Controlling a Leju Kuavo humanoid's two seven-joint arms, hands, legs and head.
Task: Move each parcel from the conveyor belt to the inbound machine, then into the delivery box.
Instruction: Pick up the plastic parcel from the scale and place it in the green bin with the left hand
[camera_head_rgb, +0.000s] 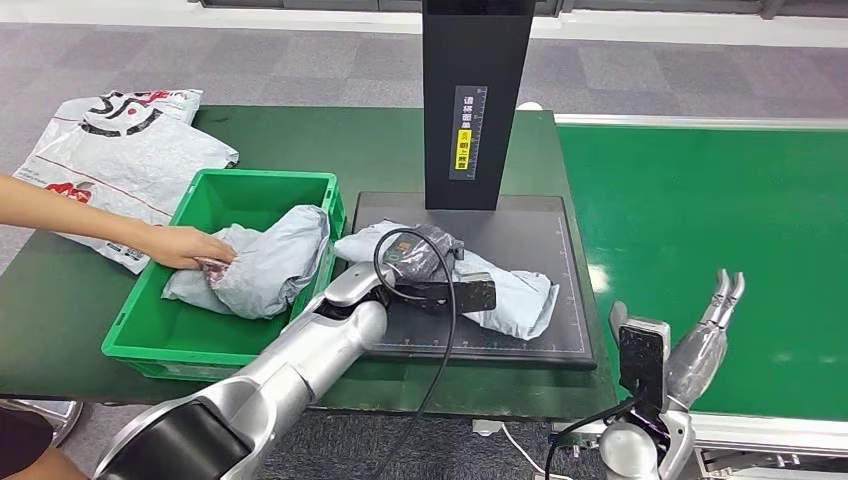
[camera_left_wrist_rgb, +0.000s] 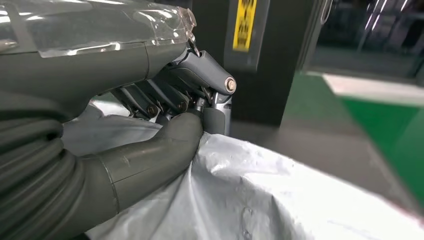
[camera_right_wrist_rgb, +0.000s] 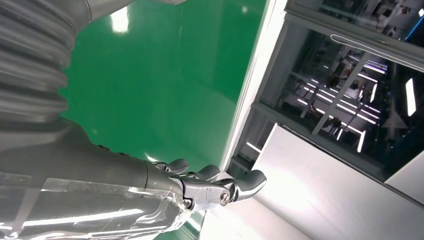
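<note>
A grey plastic parcel (camera_head_rgb: 505, 292) is carried over the black platform (camera_head_rgb: 540, 225) of the inbound machine, under its dark column (camera_head_rgb: 475, 100). My left hand (camera_head_rgb: 428, 268) holds the parcel's left part. In the left wrist view the thumb and fingers (camera_left_wrist_rgb: 192, 112) pinch a fold of this parcel (camera_left_wrist_rgb: 280, 195). A second grey parcel (camera_head_rgb: 275, 255) lies in the green delivery box (camera_head_rgb: 150, 335). My right hand (camera_head_rgb: 712, 330) hangs above the green conveyor belt (camera_head_rgb: 720, 200) holding nothing, fingers apart (camera_right_wrist_rgb: 210, 186).
A person's hand (camera_head_rgb: 190, 246) reaches in from the left and touches the parcel in the box. White printed mail bags (camera_head_rgb: 120, 150) lie on the dark green table at the far left. A black cable (camera_head_rgb: 445, 330) loops over my left forearm.
</note>
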